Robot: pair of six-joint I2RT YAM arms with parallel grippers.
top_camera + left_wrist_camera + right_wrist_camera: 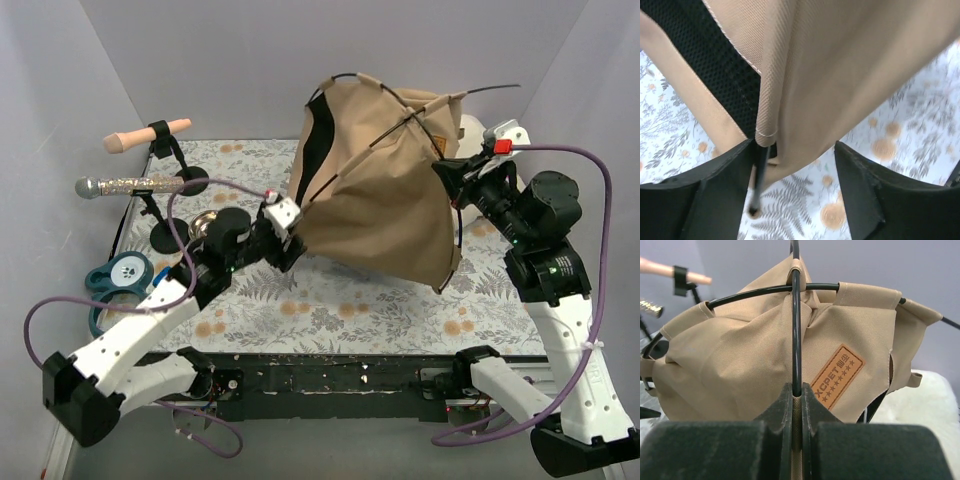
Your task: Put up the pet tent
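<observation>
On my feed the tent (pixel 380 200) is tan woven cloth, matt, with a fine diagonal weave that shows up close. A panel of black mesh (pixel 715 65) is sewn into it, open and pitted. The pole (pixel 796 315) is thin, black, smooth and glossy. The label (pixel 837 376) looks like brown leather with pressed lettering. The fingers (pixel 860 195) of my left gripper (pixel 793 144) are matt black, faintly grainy plastic. The tablecloth (pixel 330 300) is a matt printed sheet. The pillow (pixel 932 405) is white and fluffy, and the microphone (pixel 130 185) glitters silver.
</observation>
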